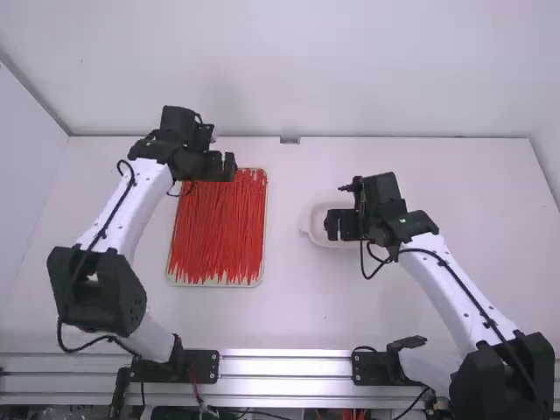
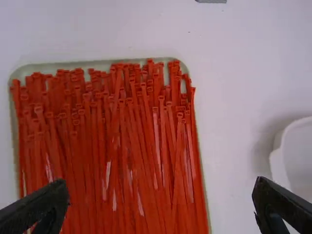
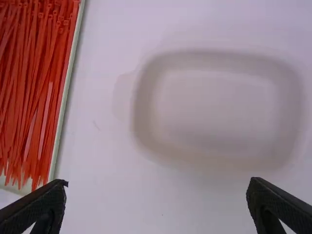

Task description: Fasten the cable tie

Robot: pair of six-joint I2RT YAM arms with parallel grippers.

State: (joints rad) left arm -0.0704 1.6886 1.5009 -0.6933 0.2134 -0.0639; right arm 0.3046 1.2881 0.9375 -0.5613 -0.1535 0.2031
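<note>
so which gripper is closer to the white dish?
Right. The right gripper hangs just over the white dish. The left gripper is over the far end of the red cable ties, well to the dish's left.

The left end effector [image 2: 158, 189] hung wide open above orange cable ties [image 2: 112, 146] filling a tray [image 2: 63, 64], a white dish [image 2: 298, 156] nearby.

The left gripper [image 1: 210, 166] hides the tray's [image 1: 265, 227] far left corner. The right gripper [image 1: 343, 220] covers part of the blurred dish [image 3: 217, 109].
</note>
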